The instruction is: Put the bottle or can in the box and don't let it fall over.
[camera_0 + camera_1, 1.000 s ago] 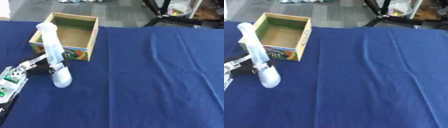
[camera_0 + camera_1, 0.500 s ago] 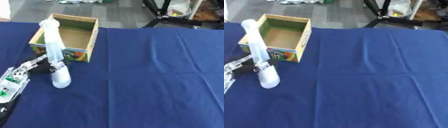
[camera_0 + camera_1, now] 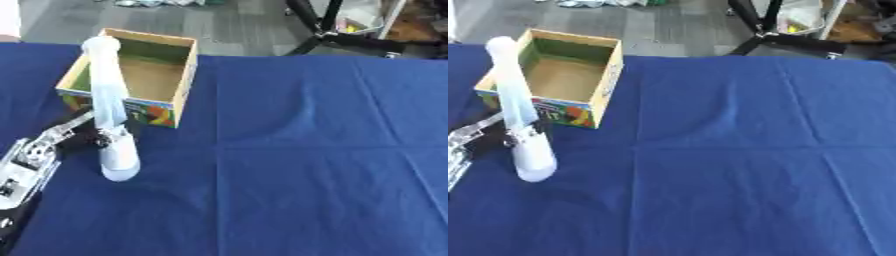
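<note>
A tall pale bottle (image 3: 108, 102) with a rounded base stands upright on the blue cloth, just in front of the box's near left corner. The open cardboard box (image 3: 185, 71), with a colourful printed front, sits at the back left and is empty inside. My left hand (image 3: 37, 153) comes in from the lower left. Its fingers (image 3: 94, 140) curl round the bottle's lower part, with one finger passing behind it. My right hand shows in neither view.
Blue cloth (image 3: 306, 165) covers the whole table, with wide room to the right of the bottle. Beyond the far edge lies grey floor, with black stand legs (image 3: 325, 36) at the upper right.
The whole picture has not visibly shifted, so the camera stayed still. The bottle still stands upright in the same spot with my left hand at it.
</note>
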Robot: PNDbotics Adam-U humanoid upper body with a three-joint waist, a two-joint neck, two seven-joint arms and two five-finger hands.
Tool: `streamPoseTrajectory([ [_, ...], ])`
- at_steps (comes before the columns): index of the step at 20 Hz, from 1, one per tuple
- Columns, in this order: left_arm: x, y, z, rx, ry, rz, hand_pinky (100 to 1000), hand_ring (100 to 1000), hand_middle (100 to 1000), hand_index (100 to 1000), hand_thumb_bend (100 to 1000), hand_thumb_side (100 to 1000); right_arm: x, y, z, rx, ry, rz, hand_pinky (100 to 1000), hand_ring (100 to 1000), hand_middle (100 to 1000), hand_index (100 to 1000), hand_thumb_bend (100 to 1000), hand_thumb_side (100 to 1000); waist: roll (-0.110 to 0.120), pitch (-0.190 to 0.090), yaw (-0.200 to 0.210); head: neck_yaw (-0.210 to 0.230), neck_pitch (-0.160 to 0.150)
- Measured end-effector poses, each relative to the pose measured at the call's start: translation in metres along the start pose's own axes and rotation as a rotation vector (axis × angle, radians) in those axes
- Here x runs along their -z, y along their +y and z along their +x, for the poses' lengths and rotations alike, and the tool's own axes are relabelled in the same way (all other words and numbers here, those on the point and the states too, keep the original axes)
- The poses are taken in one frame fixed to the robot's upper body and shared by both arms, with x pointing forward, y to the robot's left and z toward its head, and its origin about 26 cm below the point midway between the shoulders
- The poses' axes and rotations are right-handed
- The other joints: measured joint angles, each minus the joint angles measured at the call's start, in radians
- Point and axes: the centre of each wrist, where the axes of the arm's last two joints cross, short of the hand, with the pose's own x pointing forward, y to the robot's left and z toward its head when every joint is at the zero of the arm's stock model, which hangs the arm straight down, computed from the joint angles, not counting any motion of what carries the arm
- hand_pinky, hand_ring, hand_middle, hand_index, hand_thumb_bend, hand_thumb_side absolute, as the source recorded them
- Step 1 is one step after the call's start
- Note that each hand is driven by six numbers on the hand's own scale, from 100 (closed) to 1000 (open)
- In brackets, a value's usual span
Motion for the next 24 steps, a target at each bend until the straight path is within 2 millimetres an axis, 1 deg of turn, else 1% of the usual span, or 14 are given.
streamPoseTrajectory([
  [3, 0.001, 0.001, 0.008, 0.018, -0.059, 0.017, 856, 175, 100, 138, 100, 597, 0.000, 0.000, 0.000, 0.001, -0.003, -0.003, 975, 1000, 1000, 1000, 100, 529, 0.000, 0.000, 0.001, -0.002, 0.000],
  [5, 0.001, 0.002, 0.012, 0.027, -0.092, 0.029, 862, 178, 100, 139, 100, 622, 0.000, 0.000, 0.000, 0.004, -0.004, -0.006, 975, 1000, 1000, 1000, 100, 528, 0.000, 0.000, 0.002, -0.004, 0.000],
  [8, 0.000, 0.008, 0.021, 0.038, -0.143, 0.056, 845, 176, 100, 139, 100, 672, 0.000, -0.001, 0.000, 0.008, -0.007, -0.012, 975, 1000, 1000, 1000, 100, 529, -0.001, 0.000, 0.003, -0.018, 0.000],
  [11, 0.002, 0.017, 0.036, 0.045, -0.213, 0.092, 838, 176, 100, 138, 100, 672, -0.001, -0.002, 0.000, 0.009, -0.008, -0.019, 975, 1000, 1000, 1000, 100, 529, -0.003, 0.000, 0.004, -0.037, 0.000],
  [12, 0.002, 0.021, 0.043, 0.050, -0.236, 0.107, 837, 176, 100, 138, 100, 672, -0.001, -0.002, 0.000, 0.010, -0.008, -0.021, 975, 1000, 1000, 1000, 100, 542, -0.003, 0.000, 0.005, -0.043, 0.000],
  [13, 0.003, 0.025, 0.049, 0.054, -0.257, 0.122, 832, 175, 100, 137, 100, 672, -0.002, -0.002, 0.000, 0.011, -0.007, -0.022, 975, 1000, 1000, 1000, 100, 528, -0.003, -0.001, 0.005, -0.047, 0.000],
  [17, 0.003, 0.051, 0.080, 0.070, -0.345, 0.209, 828, 176, 100, 136, 100, 672, -0.002, -0.003, 0.000, 0.015, -0.008, -0.024, 974, 1000, 1000, 1000, 100, 529, -0.003, -0.002, 0.002, -0.052, -0.001],
  [20, 0.001, 0.074, 0.099, 0.082, -0.381, 0.284, 832, 178, 100, 136, 100, 646, -0.001, -0.003, 0.001, 0.016, -0.009, -0.022, 974, 1000, 1000, 1000, 100, 529, -0.003, -0.002, -0.002, -0.052, -0.004],
  [21, 0.000, 0.082, 0.103, 0.088, -0.383, 0.310, 835, 180, 100, 137, 100, 623, -0.001, -0.003, 0.001, 0.017, -0.010, -0.022, 974, 1000, 1000, 1000, 100, 529, -0.003, -0.002, -0.004, -0.051, -0.005],
  [23, -0.001, 0.097, 0.110, 0.092, -0.377, 0.365, 842, 183, 100, 139, 100, 672, -0.001, -0.003, 0.001, 0.018, -0.013, -0.022, 974, 1000, 1000, 1000, 100, 529, -0.003, -0.002, -0.006, -0.050, -0.014],
  [24, -0.002, 0.104, 0.113, 0.094, -0.371, 0.398, 842, 183, 100, 139, 100, 672, 0.000, -0.003, 0.001, 0.019, -0.015, -0.021, 974, 1000, 1000, 1000, 100, 529, -0.004, -0.002, -0.006, -0.049, -0.019],
])
